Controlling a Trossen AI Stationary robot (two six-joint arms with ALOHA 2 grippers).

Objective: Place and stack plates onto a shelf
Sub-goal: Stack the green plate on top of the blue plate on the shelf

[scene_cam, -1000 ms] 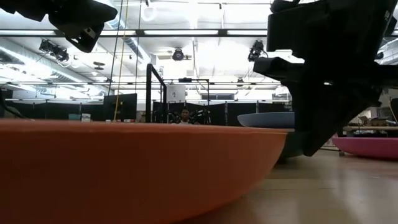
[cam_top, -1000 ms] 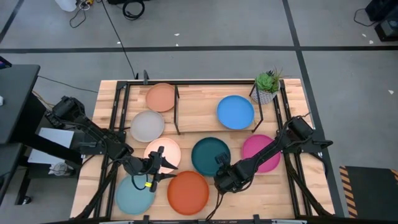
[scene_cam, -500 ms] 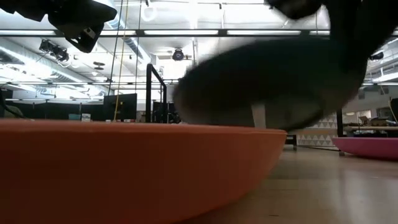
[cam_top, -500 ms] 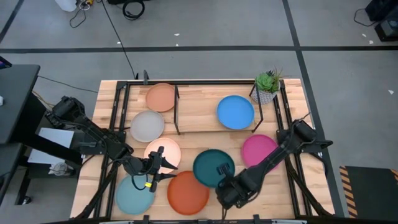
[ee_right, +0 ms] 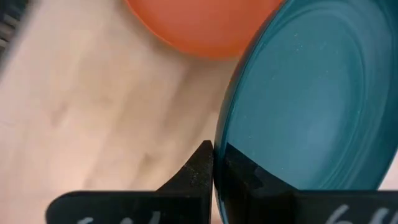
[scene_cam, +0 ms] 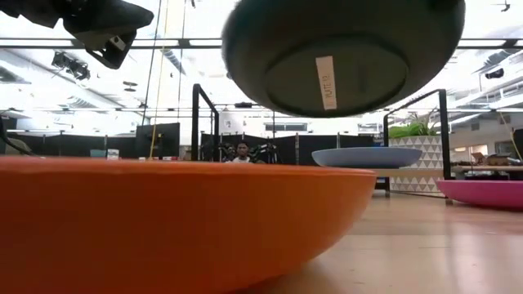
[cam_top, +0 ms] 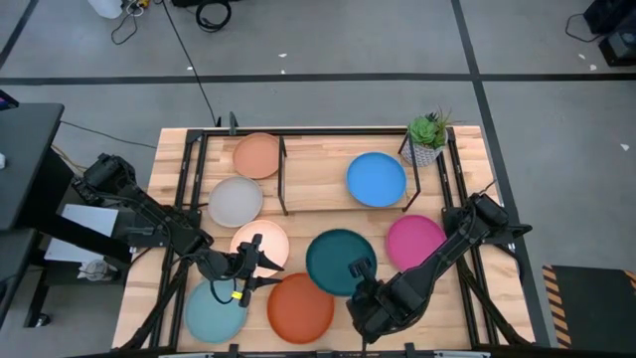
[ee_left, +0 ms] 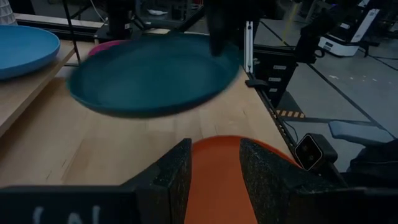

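Now my right gripper [cam_top: 360,283], clamped on the dark teal plate's [cam_top: 341,261] near rim, has the shelf [cam_top: 318,179] far beyond.

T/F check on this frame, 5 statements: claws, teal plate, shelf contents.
1. The right claw grips the dark teal plate by its rim. True.
2. The dark teal plate rests flat on the table. False: the low view shows it lifted clear, underside visible.
3. The bright blue plate sits on the shelf. True.
4. The left claw holds the orange plate. False: it is open and holds nothing.
5. The magenta plate is stacked on the blue one. False: it lies alone on the table.
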